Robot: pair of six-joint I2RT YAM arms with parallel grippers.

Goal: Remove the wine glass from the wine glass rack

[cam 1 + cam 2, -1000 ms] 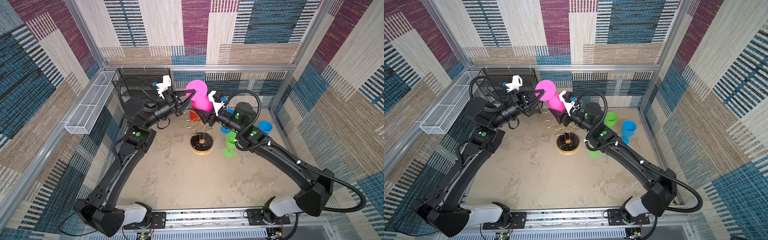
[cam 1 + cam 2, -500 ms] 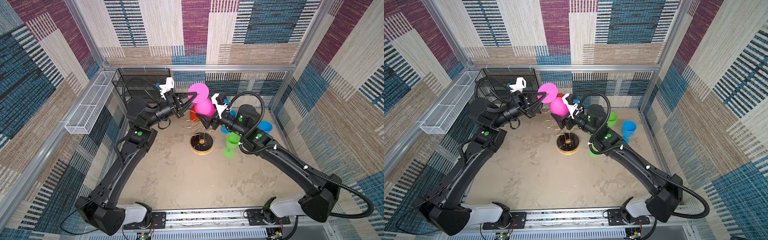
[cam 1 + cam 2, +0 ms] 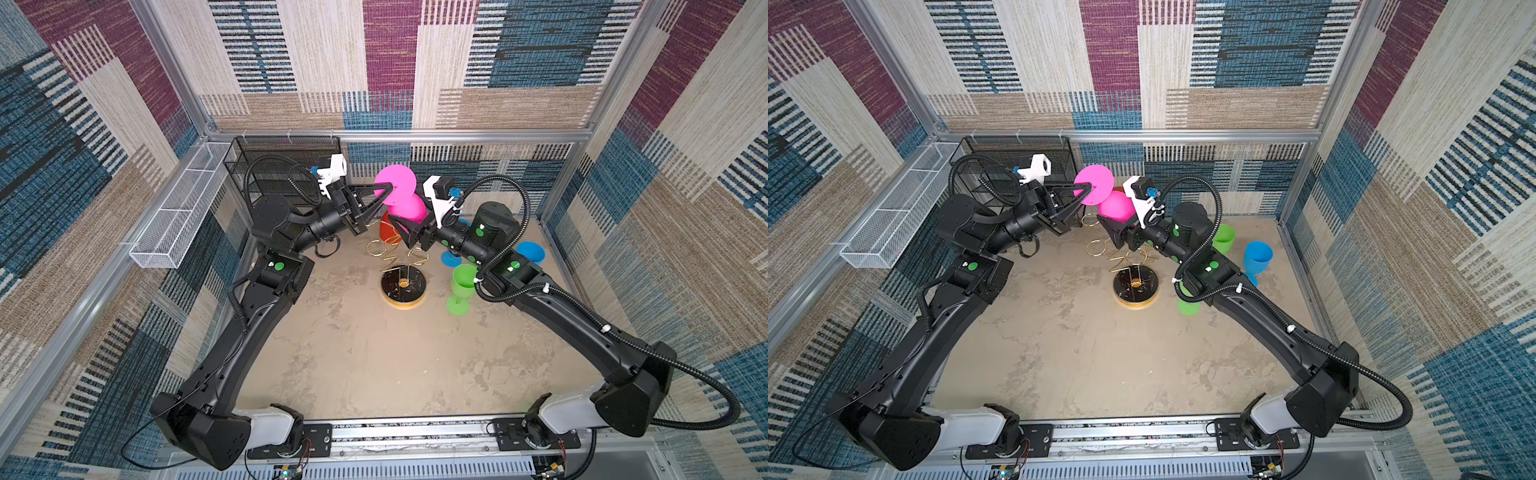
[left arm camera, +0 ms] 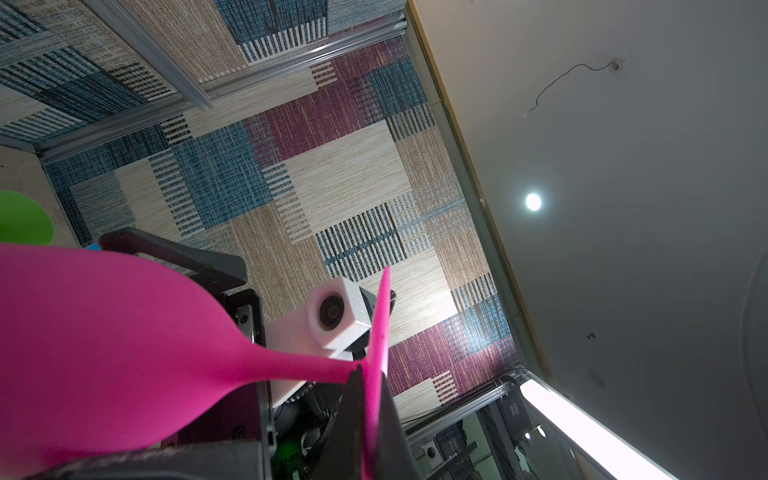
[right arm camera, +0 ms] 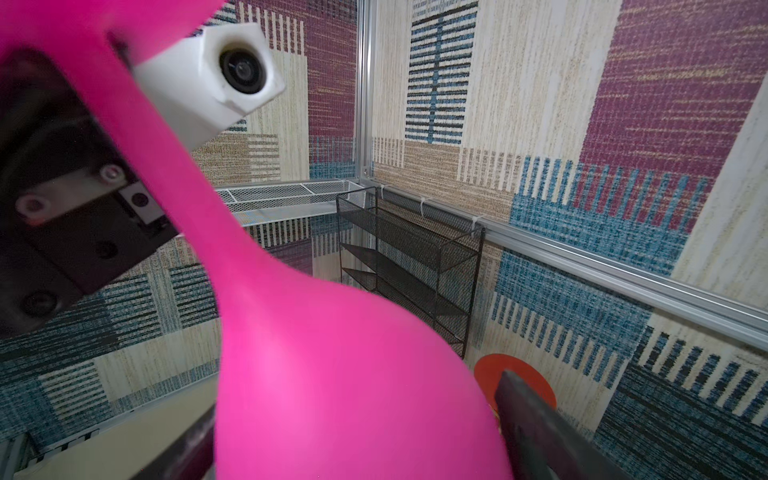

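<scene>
**Pink glass aloft between two claws, above the rack**

Bench (image 3: 374, 365): wine glass rack (image 3: 402, 286) stands mid-back, gold rings up. Wine glass (image 3: 407, 208), pink, hangs above and just behind the rack, seemingly free of its rings. Long axis tilted: foot high toward the left arm, bowl low toward the right arm. Left claw (image 3: 384, 192) clenched on the foot's edge by the stem. Right claw (image 3: 401, 230) nearer the bowl, jaws spread wide astride it; pressing or merely flanking, cannot tell. Judgement: next move hinges on the bowl sitting square between the right jaws.
</scene>
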